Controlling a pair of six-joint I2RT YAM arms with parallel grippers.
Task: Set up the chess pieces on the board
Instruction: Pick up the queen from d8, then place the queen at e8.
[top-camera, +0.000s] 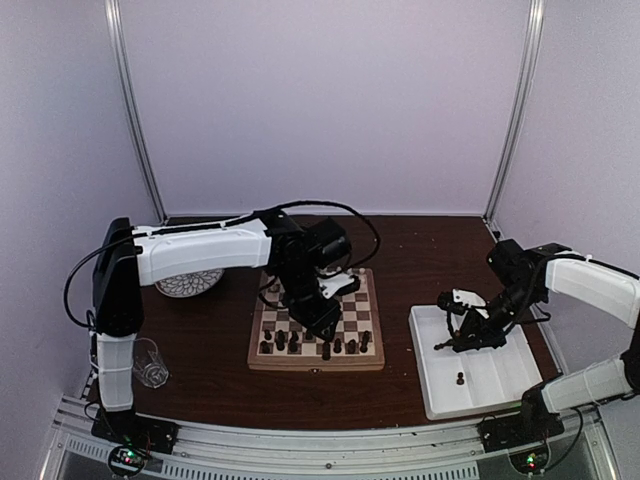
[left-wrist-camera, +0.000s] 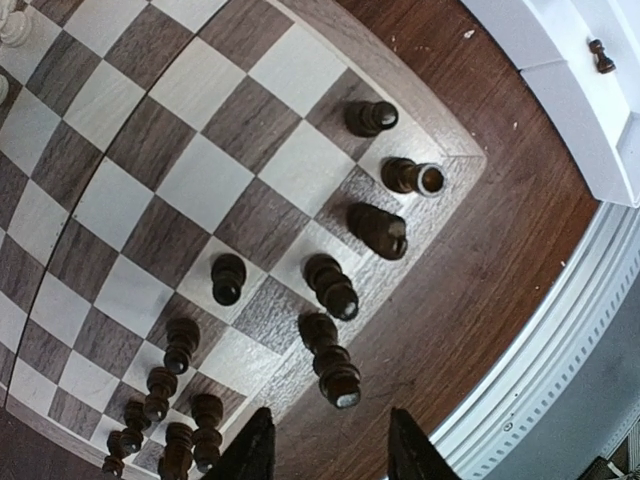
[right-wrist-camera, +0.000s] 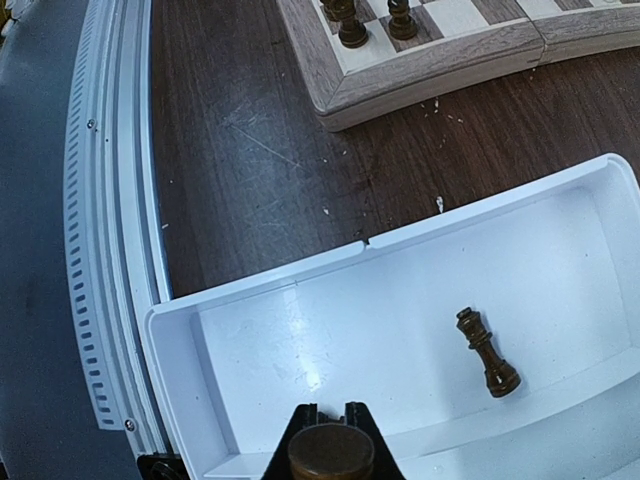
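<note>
At far left of the dark wooden table (top-camera: 420, 250) stands a clear glass tumbler (top-camera: 150, 365), with a patterned plate (top-camera: 188, 282) behind it, partly under the left arm.

Left arm reaches across to the chessboard (top-camera: 316, 352). The left gripper (left-wrist-camera: 330, 455) hangs above the board's near border. Its fingers (left-wrist-camera: 258, 452) stand moderately apart with nothing between them, so it has hold of nothing.

Dark chessmen (left-wrist-camera: 330, 285) stand in a line along the near row. One of them, a tall chessman (left-wrist-camera: 335, 368) mid-row, is just ahead of the gap between the fingers. A dark pawn (left-wrist-camera: 227, 278) stands one row further in, and more dark pieces cluster toward the board's left end. A few cream-white chessmen show at the far side.

Right of the board, set apart from it, lies the white tray (top-camera: 440, 395). In it is a lone dark chessman (right-wrist-camera: 487, 352) with a tall crowned top — upright or on its side, I cannot tell.

The right gripper (right-wrist-camera: 330, 425) hovers over the tray's near compartment, closed down on a held dark piece (right-wrist-camera: 330, 455) — only its round brown end is visible between the fingertips.
</note>
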